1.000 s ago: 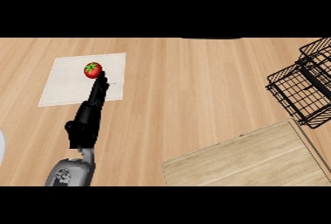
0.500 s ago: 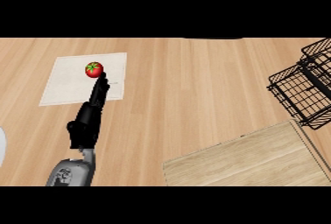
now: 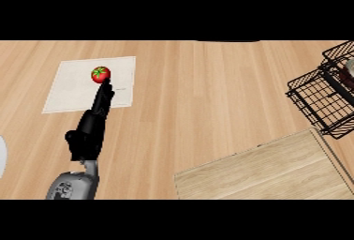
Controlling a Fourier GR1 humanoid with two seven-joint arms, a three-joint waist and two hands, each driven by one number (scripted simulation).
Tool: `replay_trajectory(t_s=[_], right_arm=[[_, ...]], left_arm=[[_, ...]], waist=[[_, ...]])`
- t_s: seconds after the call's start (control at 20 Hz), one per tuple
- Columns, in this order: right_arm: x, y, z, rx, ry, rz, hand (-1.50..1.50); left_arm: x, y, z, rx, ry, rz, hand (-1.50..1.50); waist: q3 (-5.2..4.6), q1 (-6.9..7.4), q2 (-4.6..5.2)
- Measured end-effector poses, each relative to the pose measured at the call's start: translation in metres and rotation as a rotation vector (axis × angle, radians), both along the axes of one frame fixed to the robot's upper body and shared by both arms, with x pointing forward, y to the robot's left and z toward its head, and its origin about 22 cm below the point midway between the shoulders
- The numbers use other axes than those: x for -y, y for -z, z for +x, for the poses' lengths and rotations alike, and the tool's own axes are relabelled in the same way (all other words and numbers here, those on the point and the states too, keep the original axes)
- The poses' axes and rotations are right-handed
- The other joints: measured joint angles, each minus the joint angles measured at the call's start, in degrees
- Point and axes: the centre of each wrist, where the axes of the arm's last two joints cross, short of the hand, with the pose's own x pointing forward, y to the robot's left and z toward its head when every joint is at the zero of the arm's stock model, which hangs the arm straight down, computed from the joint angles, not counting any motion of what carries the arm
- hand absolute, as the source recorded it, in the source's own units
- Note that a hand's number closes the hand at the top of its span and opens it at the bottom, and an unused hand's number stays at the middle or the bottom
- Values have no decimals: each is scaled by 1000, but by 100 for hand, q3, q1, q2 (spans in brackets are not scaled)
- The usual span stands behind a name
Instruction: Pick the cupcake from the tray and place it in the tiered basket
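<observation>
Oddly, what sits on the pale tray (image 3: 69, 89) at the far left of the counter (image 3: 207, 93) looks less like a cupcake than a small red ball with a green top (image 3: 100, 73), rather tomato-like. It rests near the tray's middle, a little toward its far side, well apart from the black wire tiered basket (image 3: 325, 96) standing at the far right edge.

One hand, the left hand (image 3: 93, 126), comes up from the near left on its grey forearm. Its fingers (image 3: 105, 91) are stretched out straight and close together, pointing away from the robot, with the tips right at the near side of the red thing. They seem to touch it or nearly so; nothing is curled round it, so the hand holds nothing. I'd judge the hand is laid out long like this to get its tips up to the thing before closing on it, though it would look the same drawing off.

Something dark and pale shows inside the basket's upper tier (image 3: 343, 75), too cut off by the edge to name.

A lighter wooden board (image 3: 266, 171) lies at the near right. The right hand is nowhere to be seen.
</observation>
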Motion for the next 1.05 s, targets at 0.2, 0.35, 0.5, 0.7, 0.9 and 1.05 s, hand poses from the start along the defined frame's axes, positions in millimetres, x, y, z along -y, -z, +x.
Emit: replay_trajectory(t_s=[0.2,0.35,0.5,0.7,0.9,1.05], right_arm=[[20,-9,-7,69,58,159,-150],[44,-16,-21,106,148,240,-150],[73,-21,-42,123,237,319,-150],[111,-18,-80,132,311,425,-150],[142,-8,-122,137,330,500,-150],[157,3,-149,140,328,533,-150]], left_arm=[[-5,4,-2,1,-9,6,0],[1,3,-1,8,-8,8,0],[3,4,-1,16,-8,9,0],[-3,2,-1,13,-17,9,0],[-3,3,0,18,-20,5,0],[-4,4,-1,15,-26,-3,0]], waist=[[-2,-45,-11],[0,-50,-1],[5,-31,21],[16,-61,27],[32,-121,39],[47,-160,43]])
